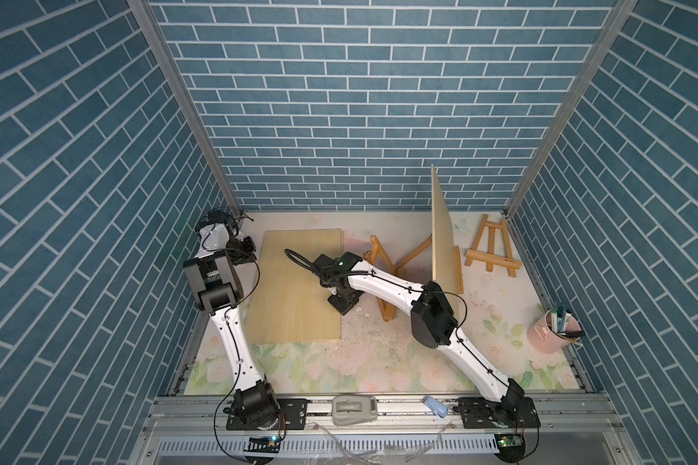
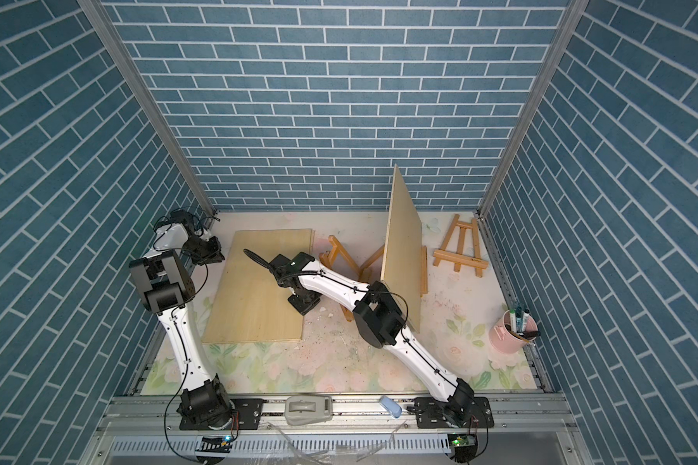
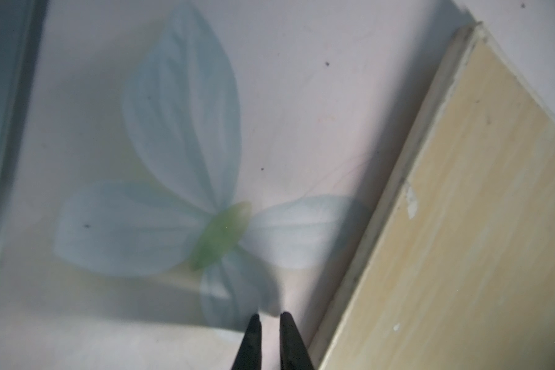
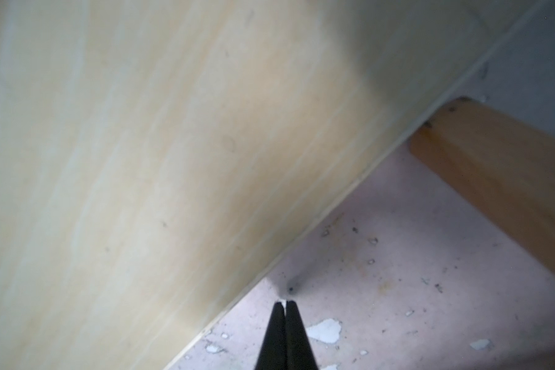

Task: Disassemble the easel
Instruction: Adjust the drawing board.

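Found the honey-coloured wooden A-frame easel (image 1: 415, 254) standing right of centre on the floral-print counter (image 1: 379, 362), legs splayed. Noted a pale rectangular plywood panel (image 1: 444, 237) upright on its ledge and leaning back against the frame, in the manner of a canvas on display, so not yet taken off. Found a second pale plywood panel (image 1: 295, 290) lying flat to the left, well apart from the frame; judged as laid out of the way. Recorded a smaller wooden easel (image 1: 494, 261) flat at the back right and a pink metal bucket of markers (image 1: 545, 336) by the right edge, neither involved.

Located the right claw (image 4: 285, 304) low over bare counter, between the flat panel's edge and the easel's nearest leg, tips pointing down. Confirmed clenched, pads together, grasping nothing. Cannot tell whether touching the counter.

Located the left claw (image 3: 269, 317) at the back-left corner, just beside the flat panel's far corner — all but clenched, a sliver of gap, nothing in it. Judged as placed clear, leaving the middle to the other arm.

Judged the standing easel as still assembled. Expect the upright panel to need lifting off first, with an opened claw gripping a thin edge. Flagged one risk — tall panel, narrow footing, right forearm close alongside, easily toppled by a nudge.
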{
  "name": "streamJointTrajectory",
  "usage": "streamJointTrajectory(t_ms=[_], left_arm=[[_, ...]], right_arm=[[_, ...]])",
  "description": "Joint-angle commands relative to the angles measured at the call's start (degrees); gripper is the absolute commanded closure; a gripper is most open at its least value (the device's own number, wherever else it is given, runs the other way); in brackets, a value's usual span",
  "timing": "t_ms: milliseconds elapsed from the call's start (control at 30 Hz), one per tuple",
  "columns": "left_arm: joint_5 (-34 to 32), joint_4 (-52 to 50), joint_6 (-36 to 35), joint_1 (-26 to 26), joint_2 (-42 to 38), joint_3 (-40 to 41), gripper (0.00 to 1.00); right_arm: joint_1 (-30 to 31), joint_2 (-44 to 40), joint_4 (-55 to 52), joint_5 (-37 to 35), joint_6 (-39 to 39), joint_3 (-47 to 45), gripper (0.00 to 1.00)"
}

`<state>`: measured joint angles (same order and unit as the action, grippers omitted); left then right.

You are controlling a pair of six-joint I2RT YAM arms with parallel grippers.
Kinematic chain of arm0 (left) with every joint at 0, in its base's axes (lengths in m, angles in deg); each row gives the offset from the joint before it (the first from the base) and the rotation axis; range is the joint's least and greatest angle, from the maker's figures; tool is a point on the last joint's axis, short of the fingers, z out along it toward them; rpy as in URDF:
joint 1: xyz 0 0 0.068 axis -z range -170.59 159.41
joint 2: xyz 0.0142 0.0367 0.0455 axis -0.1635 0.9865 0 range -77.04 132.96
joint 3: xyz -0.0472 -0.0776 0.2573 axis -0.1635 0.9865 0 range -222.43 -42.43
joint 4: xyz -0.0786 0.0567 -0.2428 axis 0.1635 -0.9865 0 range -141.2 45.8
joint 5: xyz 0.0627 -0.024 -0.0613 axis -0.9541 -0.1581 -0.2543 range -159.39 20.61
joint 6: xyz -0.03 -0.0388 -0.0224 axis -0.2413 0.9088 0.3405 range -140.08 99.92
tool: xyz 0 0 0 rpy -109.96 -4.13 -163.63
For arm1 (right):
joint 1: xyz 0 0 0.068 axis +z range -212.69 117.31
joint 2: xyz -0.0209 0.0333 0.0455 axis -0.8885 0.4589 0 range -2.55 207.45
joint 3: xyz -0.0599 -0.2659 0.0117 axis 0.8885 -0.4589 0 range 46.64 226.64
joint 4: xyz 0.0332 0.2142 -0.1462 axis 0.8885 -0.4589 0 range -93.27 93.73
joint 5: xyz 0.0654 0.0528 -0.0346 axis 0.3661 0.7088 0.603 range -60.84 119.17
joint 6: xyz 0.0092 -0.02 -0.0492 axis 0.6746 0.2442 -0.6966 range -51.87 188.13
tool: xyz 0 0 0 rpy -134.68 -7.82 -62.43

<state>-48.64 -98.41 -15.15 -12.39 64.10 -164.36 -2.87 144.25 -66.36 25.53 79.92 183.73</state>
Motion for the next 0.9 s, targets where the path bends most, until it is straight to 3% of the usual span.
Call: streamJointTrajectory(t_ms=[0,867], left_arm=[[-0.17,-0.53,-0.01,0.42,2.77,-0.55,0.86],[0.73,-0.91,0.03,1.28,4.15,-1.8,0.86]], right_arm=[[-0.16,1.29,-2.42,1.13,2.22,1.68,0.97],[-0.01,3.58,-2.6,5.63,2.11,5.0,0.97]])
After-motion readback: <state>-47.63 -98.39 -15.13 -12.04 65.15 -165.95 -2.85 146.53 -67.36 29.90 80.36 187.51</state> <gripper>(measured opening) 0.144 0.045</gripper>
